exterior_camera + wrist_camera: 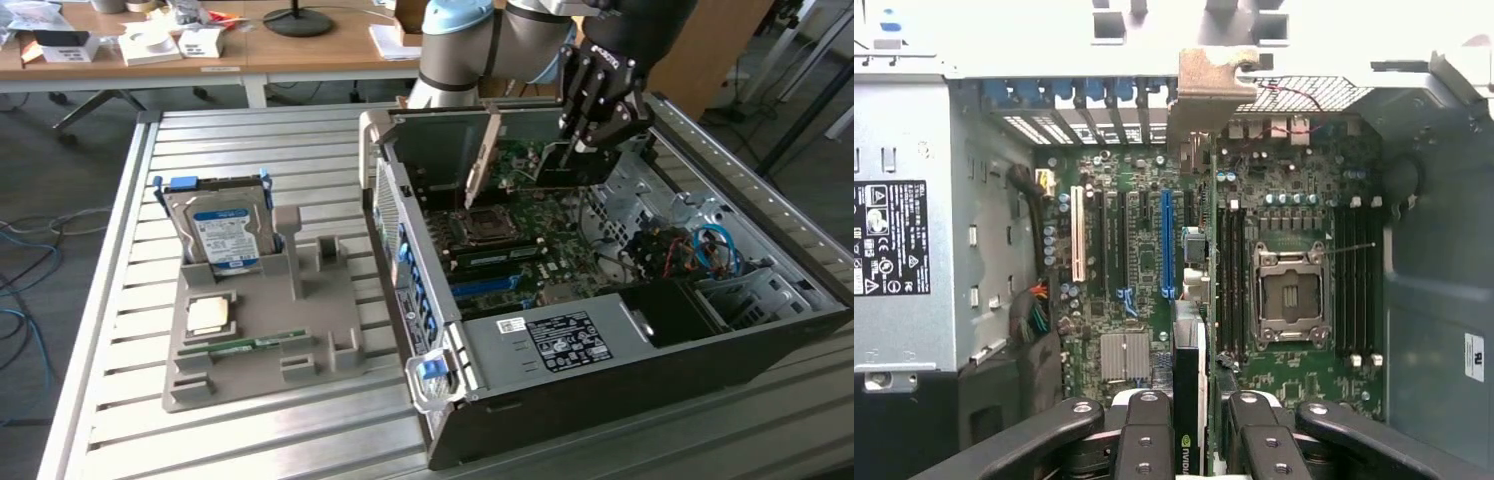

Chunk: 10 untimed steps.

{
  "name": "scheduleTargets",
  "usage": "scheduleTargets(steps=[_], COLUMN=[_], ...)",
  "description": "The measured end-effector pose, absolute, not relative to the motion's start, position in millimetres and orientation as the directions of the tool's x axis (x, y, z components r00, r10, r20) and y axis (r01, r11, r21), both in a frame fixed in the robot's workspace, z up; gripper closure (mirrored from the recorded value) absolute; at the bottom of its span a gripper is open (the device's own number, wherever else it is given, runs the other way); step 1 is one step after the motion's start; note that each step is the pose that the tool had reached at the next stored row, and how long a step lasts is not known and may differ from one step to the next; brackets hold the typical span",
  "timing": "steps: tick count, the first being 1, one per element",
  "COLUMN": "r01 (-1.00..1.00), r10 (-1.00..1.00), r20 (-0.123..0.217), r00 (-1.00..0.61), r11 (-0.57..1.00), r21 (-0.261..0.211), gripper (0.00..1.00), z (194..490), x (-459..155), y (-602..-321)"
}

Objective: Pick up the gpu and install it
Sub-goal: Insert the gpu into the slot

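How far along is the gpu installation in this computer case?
Done: the gpu is off the tray and clamped in the gripper. In hand: it hangs edge-on inside the open case, over the motherboard. Left: seating it; it does not look pushed into a slot yet.

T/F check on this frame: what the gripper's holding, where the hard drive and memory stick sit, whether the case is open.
1. The gripper is clamped on the gpu, inside the PC case. True.
2. The hard drive lies flat inside the PC case. False: it stands upright in the grey holder outside the case, toward the exterior view's left.
3. A green memory stick lies in the grey holder. True.
4. The PC case has its side panel on. False: the side is open and the motherboard is exposed.
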<state>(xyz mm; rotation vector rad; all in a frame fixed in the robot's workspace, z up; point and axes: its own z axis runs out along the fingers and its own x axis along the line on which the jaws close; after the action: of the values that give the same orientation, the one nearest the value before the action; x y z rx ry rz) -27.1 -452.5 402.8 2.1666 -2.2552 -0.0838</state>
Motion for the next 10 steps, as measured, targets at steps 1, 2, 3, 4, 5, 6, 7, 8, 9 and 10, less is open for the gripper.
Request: scheduleTargets(steps=[1, 2, 3, 4, 5, 6, 7, 8, 9, 10], r01=[-0.998, -0.998, -0.999, -0.999, -0.999, -0.999, -0.999, -0.999, -0.999, -0.999], r10=[-0.999, -0.999, -0.999, -0.999, -0.999, -0.999, -0.999, -1.0, -1.0, -1.0], r20=[-0.028, -0.028, -0.028, -0.028, -0.028, -0.028, -0.028, -0.028, -0.028, -0.028], r00=[-0.037, -0.033, -0.03, -0.026, -0.023, -0.019, -0.016, -0.013, -0.01, -0.007], r11=[0.036, 0.032, 0.028, 0.025, 0.021, 0.018, 0.015, 0.012, 0.009, 0.006], r21=[0.048, 0.047, 0.045, 0.044, 0.042, 0.04, 0.037, 0.035, 0.033, 0.031], gripper=[0.74, 0.74, 0.74, 0.74, 0.74, 0.74, 0.74, 0.74, 0.74, 0.74], z=[402.7, 402.7, 402.5, 402.4, 402.2, 401.9, 401.5, 401.2, 400.9, 400.6], x=[-27.1, -27.0, -26.9, -27.0, -27.0, -27.1, -27.1, -27.2, -27.2, -27.2], y=[-452.5, -452.5, -452.5, -452.5, -452.5, -452.5, -452.4, -452.5, -452.5, -452.5])
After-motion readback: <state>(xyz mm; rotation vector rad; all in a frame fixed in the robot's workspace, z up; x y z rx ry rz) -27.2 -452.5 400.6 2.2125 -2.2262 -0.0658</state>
